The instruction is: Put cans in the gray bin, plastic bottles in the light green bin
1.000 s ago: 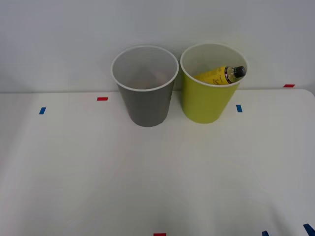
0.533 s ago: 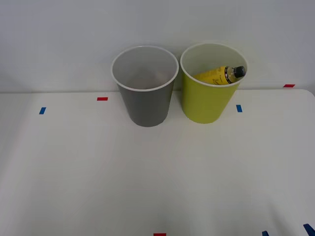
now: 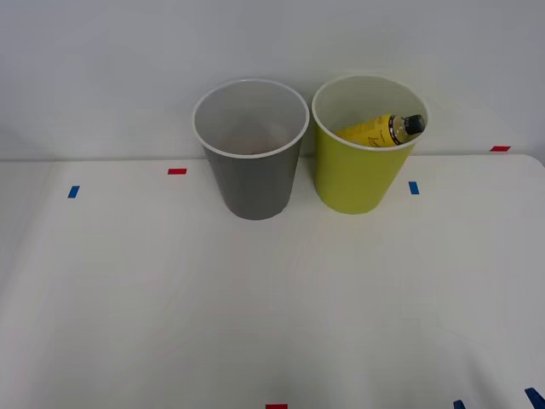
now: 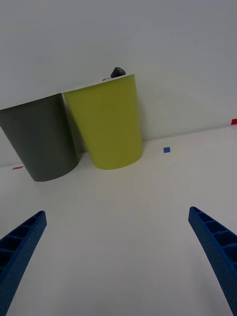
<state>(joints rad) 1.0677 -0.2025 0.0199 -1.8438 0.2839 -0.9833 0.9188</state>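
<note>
The worktop (image 3: 272, 298) carries two bins standing side by side at about twelve o'clock, rims almost touching; loose on it are just small red and blue tape marks. That suggests the sorting step is at or near its end: a bottle is already binned and there is no can or bottle lying out to fetch. The next move, as I judge it, calls for a check for any remaining item, and if one turns up, a fresh reach and grasp from an empty hand.

The gray bin (image 3: 252, 162) stands at roughly eleven o'clock. Its pale inside looks empty, though a faint darker smudge near the bottom is too dim to identify.

The green bin (image 3: 362, 170) stands at about one o'clock. The yellow bottle (image 3: 379, 129) lies tilted inside it, leaning against the wall, its black cap up at the rim toward three o'clock.

The end effector (image 4: 118, 256) hangs low over the bare worktop short of the bins, facing them, its blue ribbed fingers (image 4: 217, 247) spread wide with nothing between them.
</note>
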